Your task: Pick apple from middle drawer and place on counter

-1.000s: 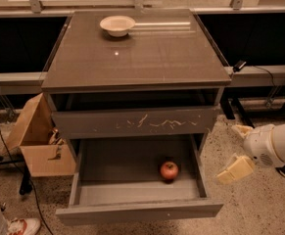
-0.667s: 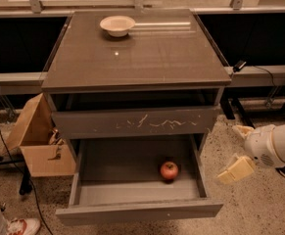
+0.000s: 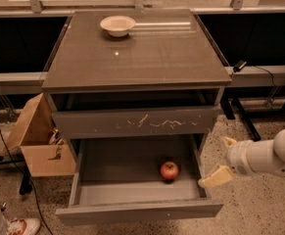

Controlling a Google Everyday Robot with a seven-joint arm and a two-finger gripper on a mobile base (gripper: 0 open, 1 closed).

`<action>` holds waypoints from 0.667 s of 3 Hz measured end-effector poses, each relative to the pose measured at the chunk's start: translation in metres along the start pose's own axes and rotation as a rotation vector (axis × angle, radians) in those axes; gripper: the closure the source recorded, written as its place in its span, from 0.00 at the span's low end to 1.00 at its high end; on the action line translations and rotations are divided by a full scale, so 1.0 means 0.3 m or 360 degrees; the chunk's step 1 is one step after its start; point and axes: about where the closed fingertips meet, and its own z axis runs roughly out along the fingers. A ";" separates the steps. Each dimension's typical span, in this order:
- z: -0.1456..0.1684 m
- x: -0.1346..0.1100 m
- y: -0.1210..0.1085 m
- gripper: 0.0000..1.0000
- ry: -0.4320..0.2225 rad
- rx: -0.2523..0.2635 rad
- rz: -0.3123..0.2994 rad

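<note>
The red apple [image 3: 169, 170] lies on the floor of the open middle drawer [image 3: 112, 165], right of its centre. The drawer is pulled out below a shut drawer front with white scratches [image 3: 134, 123]. The counter [image 3: 142, 58] is the glossy grey-brown top of the cabinet. My gripper [image 3: 222, 159] is at the right, just outside the drawer's right side and level with the apple. It is open and empty, with one pale fingertip [image 3: 215, 176] close to the drawer's right front corner.
A pale shallow bowl [image 3: 117, 25] stands at the back of the counter. An open cardboard box [image 3: 36, 141] sits on the floor left of the cabinet. A shoe [image 3: 22, 225] and cables are at the lower left. A dark rail and table legs are behind at the right.
My gripper has moved a little left and down, closer to the drawer's right side. The apple and drawer have not moved.
</note>
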 end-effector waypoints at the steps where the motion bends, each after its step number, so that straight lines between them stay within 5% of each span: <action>1: 0.218 0.103 -0.048 0.00 -0.0069 -0.0031 0.0018; 2: 0.388 0.154 -0.065 0.00 -0.0138 -0.0099 0.0046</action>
